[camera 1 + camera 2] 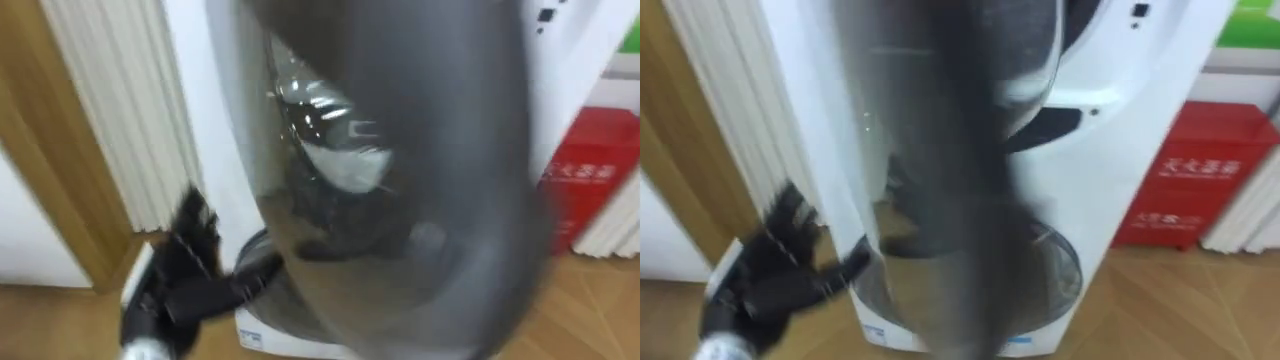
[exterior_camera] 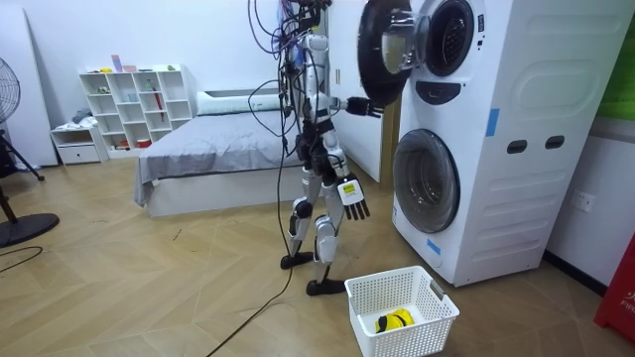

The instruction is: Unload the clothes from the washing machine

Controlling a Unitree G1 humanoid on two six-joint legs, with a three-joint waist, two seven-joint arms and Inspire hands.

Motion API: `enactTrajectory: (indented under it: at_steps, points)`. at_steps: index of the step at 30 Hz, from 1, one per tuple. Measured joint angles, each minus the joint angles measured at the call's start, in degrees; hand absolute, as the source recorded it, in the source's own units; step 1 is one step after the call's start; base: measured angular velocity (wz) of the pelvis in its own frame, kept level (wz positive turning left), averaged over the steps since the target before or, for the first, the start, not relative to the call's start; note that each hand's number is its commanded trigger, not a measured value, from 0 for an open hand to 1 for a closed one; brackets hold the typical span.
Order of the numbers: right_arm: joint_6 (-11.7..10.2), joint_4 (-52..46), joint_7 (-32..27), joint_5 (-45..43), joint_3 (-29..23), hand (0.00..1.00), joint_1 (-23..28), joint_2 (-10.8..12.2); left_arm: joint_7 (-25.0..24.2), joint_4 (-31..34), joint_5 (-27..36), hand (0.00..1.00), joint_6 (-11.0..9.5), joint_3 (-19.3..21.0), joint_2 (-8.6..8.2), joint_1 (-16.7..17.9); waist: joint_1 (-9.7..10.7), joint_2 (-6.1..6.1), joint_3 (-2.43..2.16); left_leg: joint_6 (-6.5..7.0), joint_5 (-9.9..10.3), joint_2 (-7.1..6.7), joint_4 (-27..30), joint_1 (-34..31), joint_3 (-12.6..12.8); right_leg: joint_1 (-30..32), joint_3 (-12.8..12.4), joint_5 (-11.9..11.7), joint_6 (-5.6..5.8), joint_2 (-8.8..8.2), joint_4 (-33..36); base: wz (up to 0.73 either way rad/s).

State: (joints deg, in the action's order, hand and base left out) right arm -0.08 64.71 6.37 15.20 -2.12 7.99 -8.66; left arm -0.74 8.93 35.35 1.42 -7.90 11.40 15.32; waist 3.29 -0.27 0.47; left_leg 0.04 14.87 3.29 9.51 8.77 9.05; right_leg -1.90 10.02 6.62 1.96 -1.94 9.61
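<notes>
Two white front-loading machines stand stacked against the wall, and the robot stands upright on the wooden floor just before them, facing the upper machine (image 2: 476,50). Its round dark door (image 2: 382,50) is swung wide open towards the robot, and in the eye views its glass fills most of the sight. The left hand (image 1: 770,285) is raised to the door's lower edge, fingers spread and straight, the thumb reaching to the rim; it grasps nothing. The right hand (image 2: 354,198) hangs low beside the thigh with relaxed, released fingers, well apart from both machines. The drum (image 2: 448,38) shows as a dark opening in the room view, and whether clothes lie inside cannot be told. The lower machine (image 2: 466,198) has its door closed. On the floor near the robot's feet, in front of the lower machine, sits a white slatted basket (image 2: 422,335) with a yellow and black item (image 2: 394,319) in its bottom. A red box (image 1: 590,170) stands beside the stack, and a bed (image 2: 213,139) lies behind the robot
</notes>
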Motion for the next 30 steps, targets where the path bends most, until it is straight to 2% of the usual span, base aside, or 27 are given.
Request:
enactTrajectory:
  at_steps: [4,11,14,16,18,21,22,26,29,30]
  points:
    - [-1.2,0.0,0.1,0.0,1.0,0.0,-0.1,0.0,-0.3,-3.4,0.0,0.0,0.0,-1.7,-0.05,0.2,0.0,0.36,-0.08,0.0,0.0,0.09,-0.1,0.5,0.5,-0.1,-0.6,-0.1,-0.09,0.21,0.0,-0.1]
    - [-1.9,0.1,0.0,0.3,2.7,0.0,-0.3,-0.3,-0.3,-5.1,-0.4,0.0,-0.2,-2.8,0.22,0.3,0.3,0.72,0.02,0.0,0.0,0.15,-0.2,0.6,0.6,-0.1,-0.9,-0.1,-0.21,0.32,0.1,0.0]
    - [-2.0,0.3,-0.1,0.1,4.2,0.0,-1.0,-0.4,-0.3,-5.8,-4.3,0.0,-0.2,-4.0,0.26,0.1,1.5,0.38,0.21,-0.03,0.0,0.2,-0.3,0.3,0.5,0.1,-0.5,-0.2,-0.25,0.27,0.2,0.07]
    - [-2.5,0.3,0.0,-0.5,5.0,0.0,-1.3,-0.4,-0.4,-5.8,-8.2,0.0,-0.2,-5.9,0.27,-1.2,2.1,0.11,0.14,-0.05,0.0,0.18,-0.5,-0.1,0.3,0.6,-0.5,-0.2,-0.3,0.29,0.2,0.0]
    - [-2.5,0.3,0.1,-0.5,5.2,0.0,-1.5,-0.4,-1.2,-5.8,-9.4,0.0,-0.2,-7.2,0.23,-2.6,2.7,0.01,0.15,-0.05,0.0,0.18,-0.6,-0.3,0.4,0.8,-0.6,-0.3,-0.33,0.35,0.2,-0.04]
    - [-2.5,0.3,0.1,0.1,5.4,0.0,-1.8,-0.1,-1.6,-5.9,-8.8,0.0,-0.2,-10.6,0.25,-4.6,3.8,0.06,0.16,-0.05,0.0,0.18,-0.8,-0.2,0.5,0.8,-0.6,-0.3,-0.33,0.43,0.1,0.0]
    - [-2.5,0.3,0.0,-0.1,5.4,0.0,-2.0,0.1,-2.0,-5.9,-8.5,0.0,-0.2,-11.4,-0.2,-4.9,4.5,0.02,0.17,-0.05,0.0,0.18,-0.8,-0.2,0.6,0.8,-0.7,-0.3,-0.32,0.45,0.1,-0.04]
    - [-2.5,0.3,0.0,-0.2,5.4,0.0,-2.3,0.3,-2.7,-7.8,-8.5,0.0,-0.2,-13.0,-0.57,-6.5,5.1,-0.2,0.3,-0.03,0.0,0.23,-0.7,0.0,2.0,0.9,-1.8,-0.3,-0.31,0.64,-0.1,-0.15]
    - [-2.4,0.1,0.1,-0.2,5.4,0.0,-2.3,0.5,-3.2,-13.8,-8.8,0.0,-0.3,-12.6,-0.67,-8.8,5.0,-0.37,0.41,-0.04,0.0,0.39,-0.7,0.4,3.4,1.0,-2.5,-0.3,-0.31,0.85,-0.1,-0.15]
    - [-2.3,0.0,0.1,-0.2,5.4,0.0,-2.3,0.5,-3.3,-18.7,-9.2,0.0,-0.2,-12.6,-0.56,-10.0,4.9,-0.38,0.37,-0.04,0.0,0.47,-0.7,0.7,3.6,0.8,-2.9,-0.3,-0.31,1.01,0.0,-0.17]
